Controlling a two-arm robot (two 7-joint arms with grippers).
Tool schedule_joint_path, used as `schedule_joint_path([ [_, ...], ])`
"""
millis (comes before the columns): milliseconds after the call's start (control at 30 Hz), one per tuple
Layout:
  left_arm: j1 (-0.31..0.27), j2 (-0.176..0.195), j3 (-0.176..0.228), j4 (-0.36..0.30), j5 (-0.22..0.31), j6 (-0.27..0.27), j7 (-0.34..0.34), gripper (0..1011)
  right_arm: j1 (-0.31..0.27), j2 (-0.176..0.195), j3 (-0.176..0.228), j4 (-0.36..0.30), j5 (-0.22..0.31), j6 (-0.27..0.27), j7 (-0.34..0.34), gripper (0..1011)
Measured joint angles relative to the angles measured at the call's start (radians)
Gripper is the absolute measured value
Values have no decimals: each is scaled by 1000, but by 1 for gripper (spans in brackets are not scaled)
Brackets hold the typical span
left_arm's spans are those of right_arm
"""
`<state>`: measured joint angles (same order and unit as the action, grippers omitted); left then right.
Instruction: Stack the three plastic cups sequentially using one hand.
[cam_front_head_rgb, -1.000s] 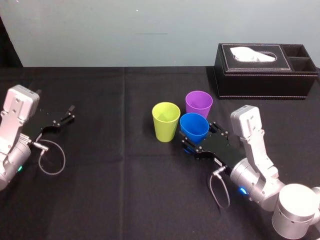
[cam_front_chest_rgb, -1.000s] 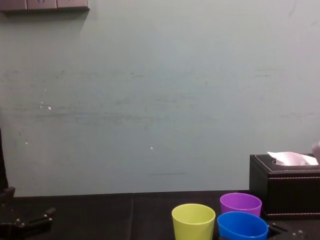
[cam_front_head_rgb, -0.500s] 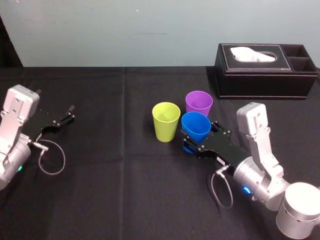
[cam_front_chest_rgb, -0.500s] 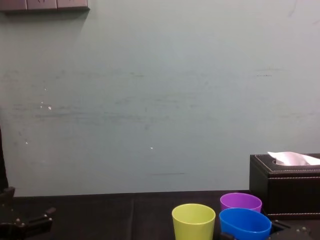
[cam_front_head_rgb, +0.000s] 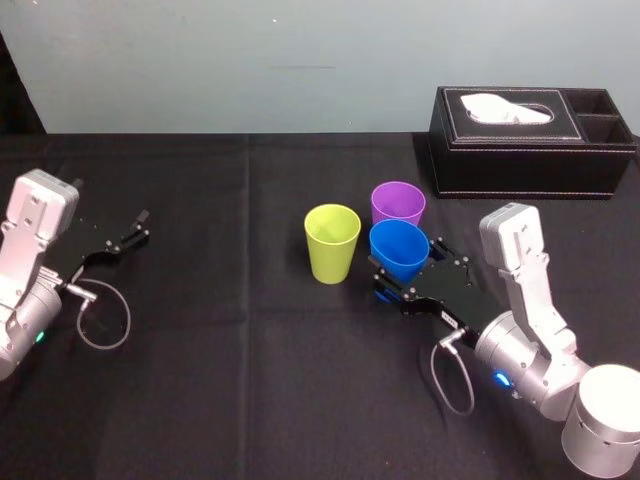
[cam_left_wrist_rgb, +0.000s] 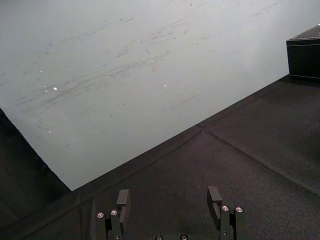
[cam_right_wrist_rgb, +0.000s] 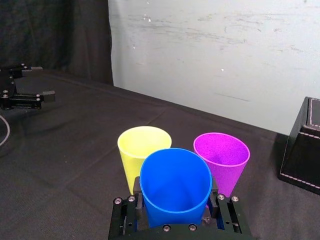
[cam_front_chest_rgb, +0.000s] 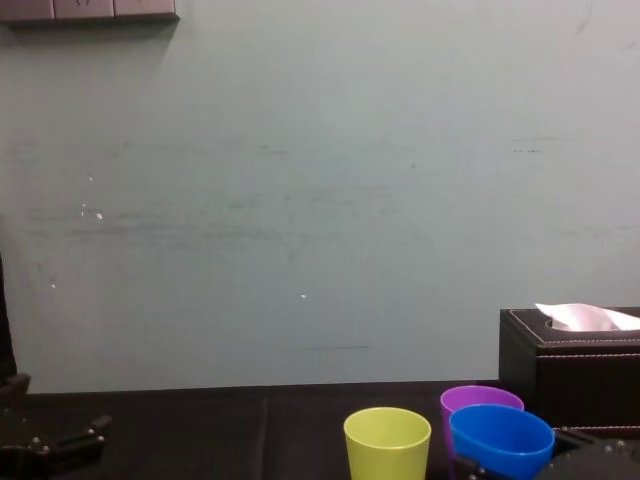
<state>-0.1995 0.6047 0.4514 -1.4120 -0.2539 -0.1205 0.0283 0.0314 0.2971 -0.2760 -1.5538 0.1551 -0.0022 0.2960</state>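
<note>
Black worktop (cam_front_head_rgb: 250, 350) | my right end effector (cam_right_wrist_rgb: 175, 195) clamps tapered blue plastic cup (cam_front_head_rgb: 398, 250) | risk: clipping adjacent purple plastic cup (cam_front_head_rgb: 397, 205), toppling it | left end effector (cam_left_wrist_rgb: 168, 197) idle, jaws apart

There are three cups, a yellow-green cup (cam_front_head_rgb: 332, 243), a purple cup (cam_front_head_rgb: 398, 203) and a blue cup (cam_front_head_rgb: 399, 248), plus one tissue box (cam_front_head_rgb: 530, 140).

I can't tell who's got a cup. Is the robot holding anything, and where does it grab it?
The right gripper holds the blue cup, pinching its lower wall from both sides. The left gripper is open and empty, off to the left.
</note>
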Motion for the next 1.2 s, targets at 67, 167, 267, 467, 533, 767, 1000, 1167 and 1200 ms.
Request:
schedule_joint_path([
  [67,0,0,0,0,0,0,0,1011,-2,2,2,-7,1,4,1,724],
  [167,0,0,0,0,0,0,0,1012,-5,8,4,-27,3,19,1,724],
  [267,0,0,0,0,0,0,0,1011,-7,10,7,-37,5,36,1,724],
  [467,0,0,0,0,0,0,0,1011,-13,16,12,-62,14,66,-1,724],
  [533,0,0,0,0,0,0,0,1011,-13,16,14,-69,19,73,-1,724],
  [767,0,0,0,0,0,0,0,1011,-13,21,15,-85,26,80,-1,723],
  [1000,0,0,0,0,0,0,0,1011,-12,26,17,-102,32,85,0,724],
  [1167,0,0,0,0,0,0,0,1012,-11,29,17,-109,33,86,-1,723],
  [1200,0,0,0,0,0,0,0,1012,-10,30,17,-111,33,87,-1,724],
])
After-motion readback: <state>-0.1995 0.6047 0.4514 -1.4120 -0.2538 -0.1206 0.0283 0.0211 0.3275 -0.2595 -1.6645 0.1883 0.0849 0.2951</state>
